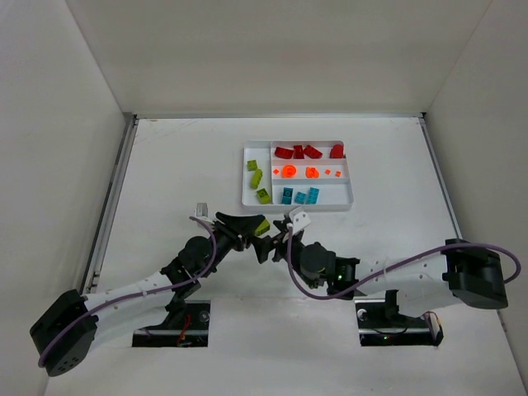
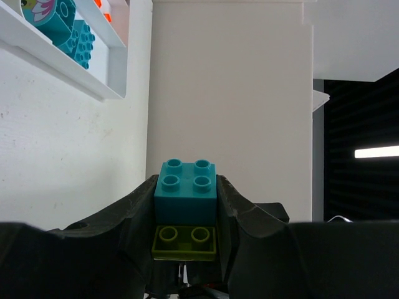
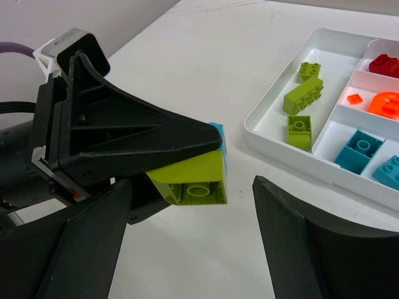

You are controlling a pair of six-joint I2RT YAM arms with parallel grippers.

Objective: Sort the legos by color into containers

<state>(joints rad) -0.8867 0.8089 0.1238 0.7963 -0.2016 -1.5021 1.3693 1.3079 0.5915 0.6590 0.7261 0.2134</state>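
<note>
My left gripper (image 1: 257,225) is shut on a teal brick (image 2: 186,187) that has a lime green sloped piece (image 2: 185,242) stuck to it. The pair hangs above the table, just in front of the white tray (image 1: 297,207). My right gripper (image 3: 191,188) stands open, one finger on each side of the lime piece (image 3: 194,174) and neither touching it. A sliver of the teal brick (image 3: 219,142) shows behind the lime piece. The tray holds lime bricks (image 3: 303,93) in its tall section, and red (image 1: 299,152), orange (image 1: 290,172) and teal (image 1: 299,196) legos in the long sections.
The tray's near rim (image 3: 274,134) lies just beyond both grippers. White walls (image 1: 272,58) enclose the table on three sides. A small white clip-like object (image 1: 200,208) is fixed to my left gripper, left of the tray.
</note>
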